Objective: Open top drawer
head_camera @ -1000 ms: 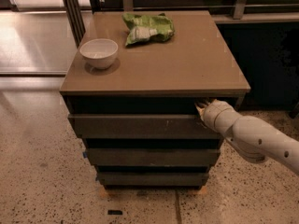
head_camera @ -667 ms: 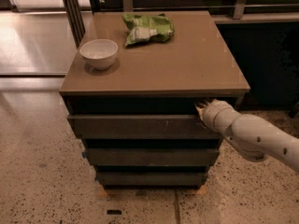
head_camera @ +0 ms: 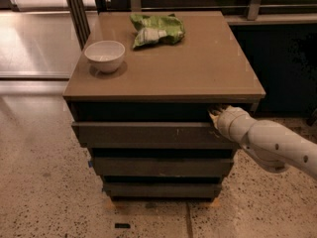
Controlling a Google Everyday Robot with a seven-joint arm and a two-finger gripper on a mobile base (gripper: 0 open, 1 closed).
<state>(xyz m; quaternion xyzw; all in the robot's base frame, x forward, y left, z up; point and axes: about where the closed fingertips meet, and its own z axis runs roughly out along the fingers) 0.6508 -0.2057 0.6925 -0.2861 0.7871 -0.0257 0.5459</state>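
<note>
The top drawer (head_camera: 148, 134) is the widest of three dark grey-brown slanted fronts under the brown cabinet top (head_camera: 198, 68). Small pale scratches mark it right of centre. A dark gap shows between its upper edge and the cabinet top. My gripper (head_camera: 215, 117) is at the right end of that upper edge, tucked into the gap, on the end of my pale arm (head_camera: 267, 140) that comes in from the right. Two narrower drawer fronts (head_camera: 161, 166) sit below.
A white bowl (head_camera: 105, 55) stands on the cabinet top at the left. A green chip bag (head_camera: 156, 29) lies at the back middle. Metal posts (head_camera: 77, 9) rise behind on the left. Speckled floor (head_camera: 44, 182) surrounds the cabinet.
The gripper has stayed at the right end of the top drawer's upper edge. The drawer front shows no clear shift.
</note>
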